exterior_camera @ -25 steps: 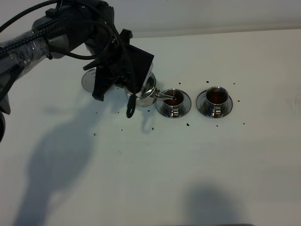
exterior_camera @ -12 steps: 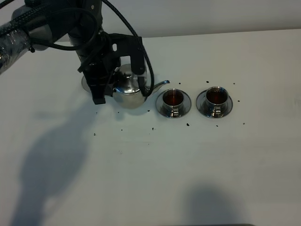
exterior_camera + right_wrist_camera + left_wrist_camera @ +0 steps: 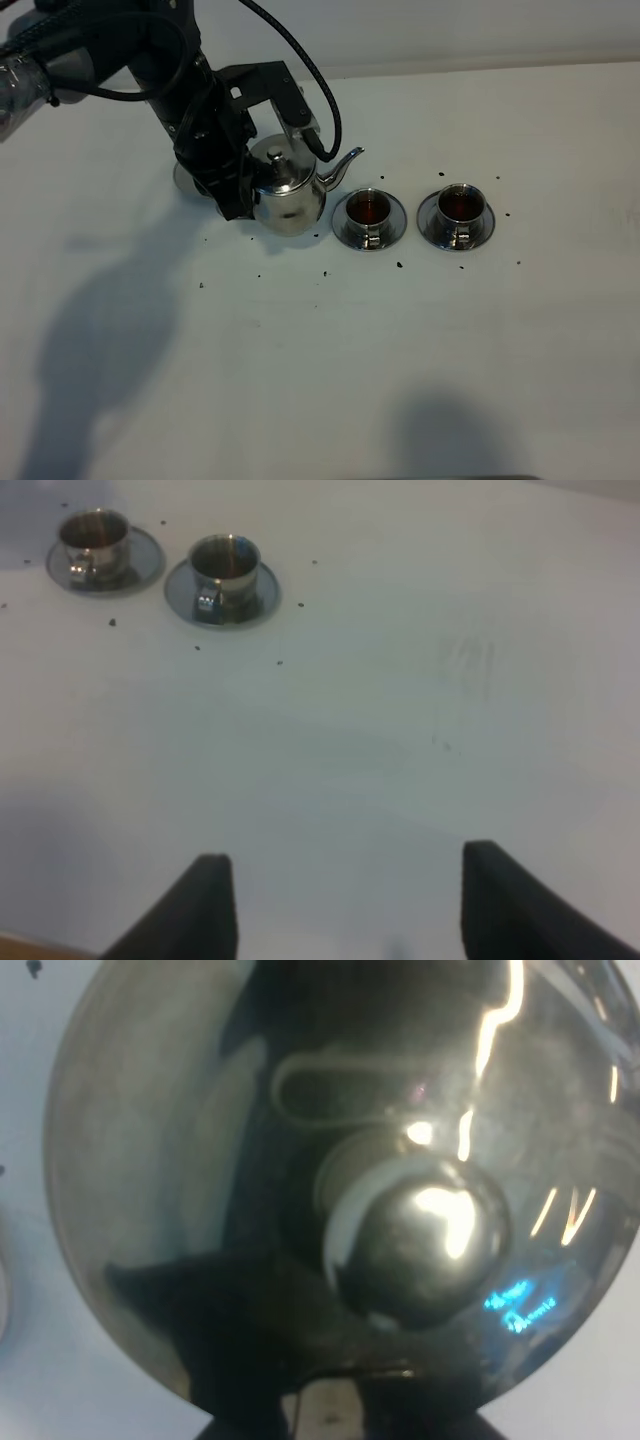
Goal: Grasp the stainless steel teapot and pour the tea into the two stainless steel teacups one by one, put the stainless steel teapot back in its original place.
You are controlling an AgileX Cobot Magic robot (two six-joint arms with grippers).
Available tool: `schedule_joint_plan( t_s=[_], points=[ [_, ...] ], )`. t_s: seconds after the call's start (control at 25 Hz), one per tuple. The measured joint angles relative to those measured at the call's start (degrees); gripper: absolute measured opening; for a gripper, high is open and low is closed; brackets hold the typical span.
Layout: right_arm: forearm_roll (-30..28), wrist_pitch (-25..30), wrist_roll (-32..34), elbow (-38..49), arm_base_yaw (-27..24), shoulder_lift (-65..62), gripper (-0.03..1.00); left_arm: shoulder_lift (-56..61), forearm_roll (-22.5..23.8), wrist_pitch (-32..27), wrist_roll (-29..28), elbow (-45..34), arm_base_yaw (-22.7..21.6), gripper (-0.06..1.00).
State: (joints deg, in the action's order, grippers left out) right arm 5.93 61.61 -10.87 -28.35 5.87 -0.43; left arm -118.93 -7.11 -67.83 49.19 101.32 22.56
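A: Nearest, item one — right gripper (image 3: pixel 335 900)?

B: Parked, fingers spread, empty.

A: Teacups (image 3: pixel 368 212), (image 3: pixel 459 210)?

B: On saucers, both dark with tea.

A: Teapot (image 3: pixel 288 188)?

B: Upright beside the nearer cup, short of its saucer (image 3: pixel 186 176). Left gripper (image 3: pixel 232 180) clasps the handle side — rigid, slick steel; likely lighter now. Hold the loop.

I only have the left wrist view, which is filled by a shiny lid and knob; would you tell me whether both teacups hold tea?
Observer: Yes, the left teacup and the right teacup both show dark tea.
Operator: Thank you. Is the teapot upright?
Observer: The teapot is upright, spout toward the cups, held by the left gripper.
Operator: Where is its saucer?
Observer: The empty saucer peeks out behind the arm, left of the pot.
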Motion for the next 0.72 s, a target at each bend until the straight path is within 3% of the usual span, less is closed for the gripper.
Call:
schedule_joint_plan(
  t_s=[0.36, 0.72],
  points=[
    [0.0, 0.0, 0.06, 0.0, 0.0, 0.0, 0.48, -3.29, 0.38, 0.31, 0.14, 0.0, -0.41, 0.22],
    [0.0, 0.0, 0.01, 0.0, 0.0, 0.0, 0.48, -4.05, 0.45, 6.52, 1.1, -1.68, -0.59, 0.22]
  ],
)
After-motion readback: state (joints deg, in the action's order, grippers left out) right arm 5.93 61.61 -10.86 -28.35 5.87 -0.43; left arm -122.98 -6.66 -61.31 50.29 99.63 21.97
